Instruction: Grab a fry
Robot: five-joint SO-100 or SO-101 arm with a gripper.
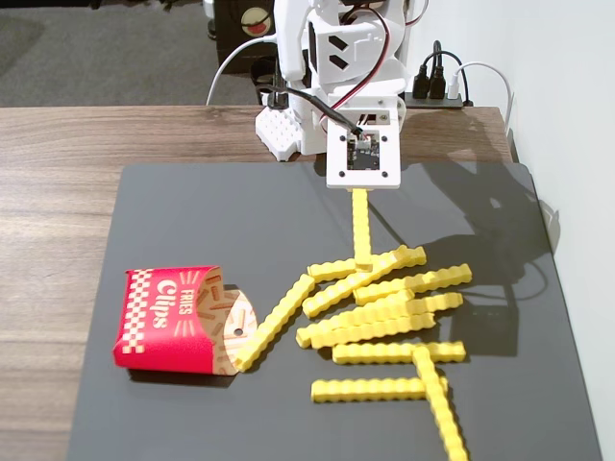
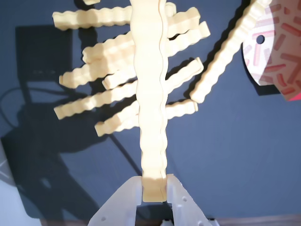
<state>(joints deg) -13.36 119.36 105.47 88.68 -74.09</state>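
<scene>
My gripper (image 2: 154,187) is shut on one end of a yellow crinkle-cut fry (image 2: 151,94). The fry sticks straight out from the white fingers (image 2: 126,200), over the pile. In the fixed view the held fry (image 1: 361,226) hangs down below the white wrist block, with its lower end at the top of the pile; I cannot tell if it touches. Several more yellow fries (image 1: 384,307) lie in a loose heap on the black mat (image 1: 192,221). They also show in the wrist view (image 2: 113,89).
A red "Clips Fries" carton (image 1: 168,319) lies on its side at the mat's left, one fry (image 1: 276,321) leaning at its mouth. The carton's edge shows in the wrist view (image 2: 275,52). The arm's base (image 1: 288,130) stands at the mat's far edge. Wooden table (image 1: 58,192) shows at the mat's left and far sides.
</scene>
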